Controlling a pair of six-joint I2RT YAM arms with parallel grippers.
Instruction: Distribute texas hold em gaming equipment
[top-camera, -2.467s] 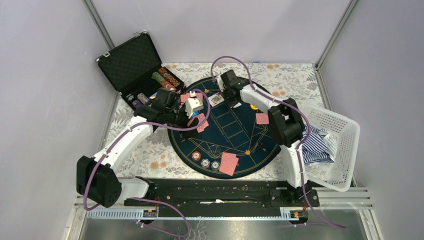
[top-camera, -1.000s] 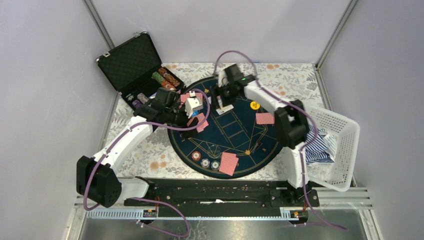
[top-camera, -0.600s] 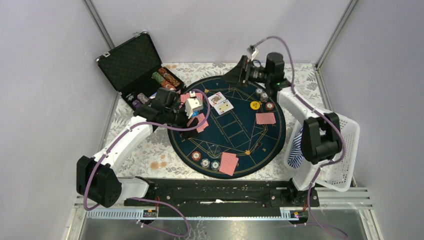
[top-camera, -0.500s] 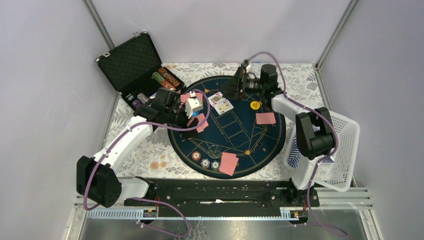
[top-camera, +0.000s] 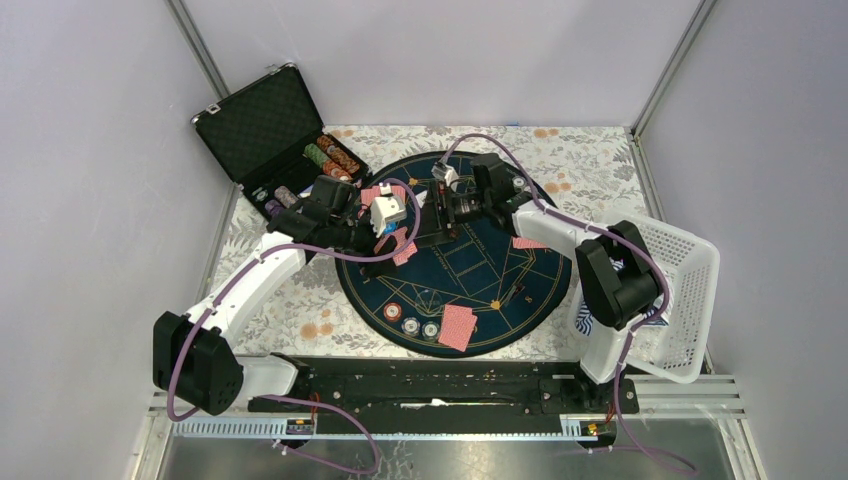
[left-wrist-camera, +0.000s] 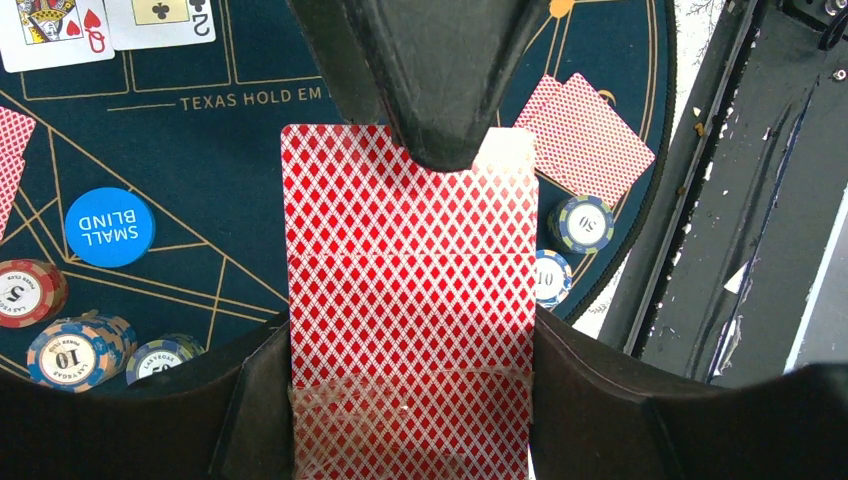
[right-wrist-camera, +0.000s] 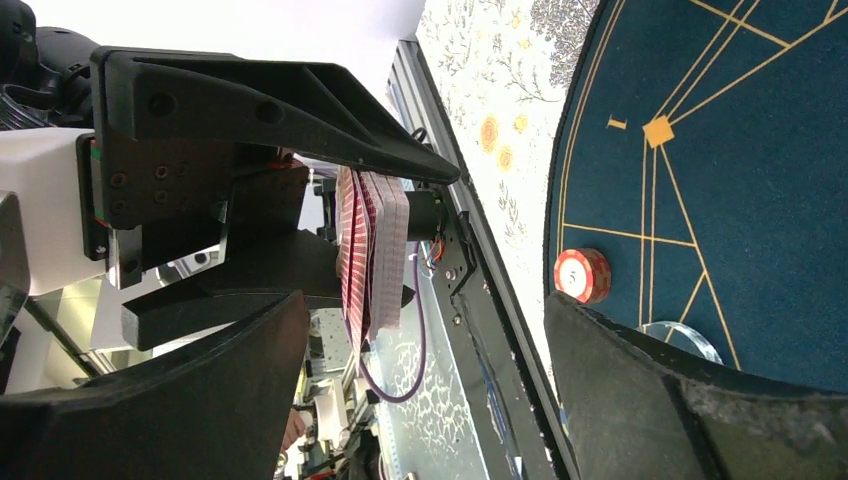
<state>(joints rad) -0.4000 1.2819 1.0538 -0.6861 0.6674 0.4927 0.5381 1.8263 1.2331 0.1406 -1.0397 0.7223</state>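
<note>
Soft, even light comes from overhead; shadows on the tabletop are faint. My left wrist view is crisp on the red-backed cards, while my jaws near the lens sit dark. The right wrist view blows out white along its top.

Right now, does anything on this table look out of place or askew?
The white basket right of the poker mat sits at an angle, a blue-white striped cloth in it, unrelated to the game. Nothing looks spilled or damaged.
</note>
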